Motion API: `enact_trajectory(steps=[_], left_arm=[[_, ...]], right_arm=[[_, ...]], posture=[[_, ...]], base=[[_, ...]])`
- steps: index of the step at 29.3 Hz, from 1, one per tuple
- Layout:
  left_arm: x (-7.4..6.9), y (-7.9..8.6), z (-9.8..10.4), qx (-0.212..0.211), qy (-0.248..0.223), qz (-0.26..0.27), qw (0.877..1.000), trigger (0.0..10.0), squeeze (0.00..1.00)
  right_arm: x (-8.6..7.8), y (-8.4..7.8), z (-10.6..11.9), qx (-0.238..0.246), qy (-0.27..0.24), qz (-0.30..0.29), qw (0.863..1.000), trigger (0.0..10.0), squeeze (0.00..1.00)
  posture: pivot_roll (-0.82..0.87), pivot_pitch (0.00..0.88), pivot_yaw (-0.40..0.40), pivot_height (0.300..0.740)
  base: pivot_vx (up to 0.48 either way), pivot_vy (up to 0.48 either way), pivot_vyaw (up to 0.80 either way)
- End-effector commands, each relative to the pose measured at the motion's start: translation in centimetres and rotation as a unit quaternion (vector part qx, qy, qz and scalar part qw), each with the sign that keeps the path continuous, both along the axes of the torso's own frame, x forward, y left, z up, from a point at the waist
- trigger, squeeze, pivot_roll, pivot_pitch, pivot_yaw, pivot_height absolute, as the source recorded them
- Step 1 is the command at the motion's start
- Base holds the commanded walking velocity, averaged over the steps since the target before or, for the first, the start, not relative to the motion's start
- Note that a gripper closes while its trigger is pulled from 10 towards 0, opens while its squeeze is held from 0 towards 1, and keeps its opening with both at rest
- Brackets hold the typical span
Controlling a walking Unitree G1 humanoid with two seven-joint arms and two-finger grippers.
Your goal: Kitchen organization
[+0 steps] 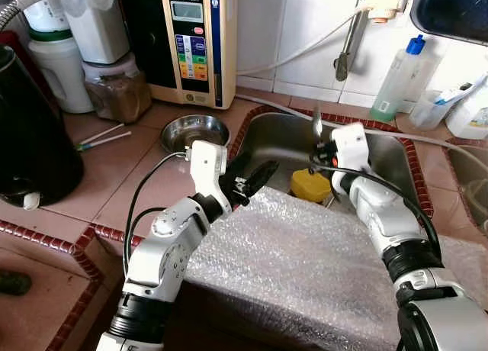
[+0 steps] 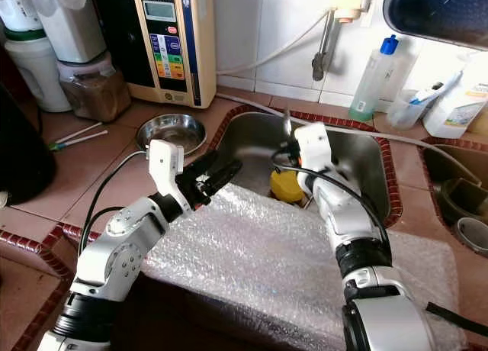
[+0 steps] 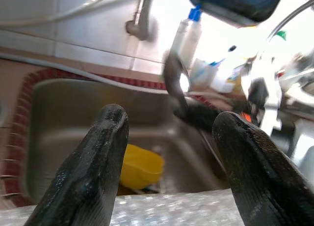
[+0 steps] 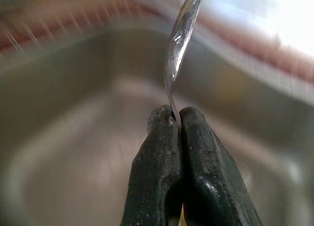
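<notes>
The right gripper (image 4: 175, 120) pinches a metal spoon (image 4: 180, 34) by its handle, bowl upward, over the steel sink (image 1: 393, 164). The left gripper (image 1: 255, 181) hangs spread wide and empty above the sink's near-left edge, beside bubble wrap (image 1: 305, 271); a yellow cup (image 1: 310, 185) lies in the basin

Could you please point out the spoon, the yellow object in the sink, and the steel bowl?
spoon (image 4: 179, 37): right wrist view, its bowl.
yellow object (image 1: 309, 185): left eye view, its top.
steel bowl (image 2: 174, 132): right eye view, its inside.

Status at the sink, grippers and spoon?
Right gripper shut on spoon, above sink. Left gripper open, nothing held, over sink edge. Yellow cup lies in sink below.
</notes>
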State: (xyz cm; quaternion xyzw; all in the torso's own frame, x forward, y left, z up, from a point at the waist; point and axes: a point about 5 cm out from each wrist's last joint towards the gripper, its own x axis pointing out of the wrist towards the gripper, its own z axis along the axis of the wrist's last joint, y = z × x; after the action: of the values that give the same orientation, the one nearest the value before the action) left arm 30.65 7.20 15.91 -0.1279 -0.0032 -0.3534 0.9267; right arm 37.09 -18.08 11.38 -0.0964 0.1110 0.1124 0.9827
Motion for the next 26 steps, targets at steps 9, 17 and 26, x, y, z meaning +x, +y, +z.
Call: enact_trajectory(steps=[9, 17, 26], left_arm=[[-0.3, -0.5, -0.4, 0.029, -0.018, -0.014, 0.999, 10.0, 1.00], [-0.3, -0.6, -0.5, 0.037, -0.021, -0.016, 0.999, 10.0, 1.00], [-0.5, -0.7, -0.8, 0.045, -0.021, -0.020, 0.999, 10.0, 1.00]], right_arm=[[-0.5, -0.8, -1.8, -0.079, 0.001, -0.014, 0.997, 0.0, 0.00], [-0.8, -0.3, -2.6, -0.115, 0.004, 0.005, 0.993, 0.0, 0.00], [-1.2, 0.3, -3.6, -0.121, 0.035, 0.022, 0.992, 10.0, 1.00]], posture=[[0.05, 0.000, 0.009, 0.740], [0.05, 0.000, 0.010, 0.740], [0.05, 0.000, 0.011, 0.740]], base=[[0.000, 0.000, 0.00], [0.000, 0.000, 0.00], [0.000, 0.000, 0.00]])
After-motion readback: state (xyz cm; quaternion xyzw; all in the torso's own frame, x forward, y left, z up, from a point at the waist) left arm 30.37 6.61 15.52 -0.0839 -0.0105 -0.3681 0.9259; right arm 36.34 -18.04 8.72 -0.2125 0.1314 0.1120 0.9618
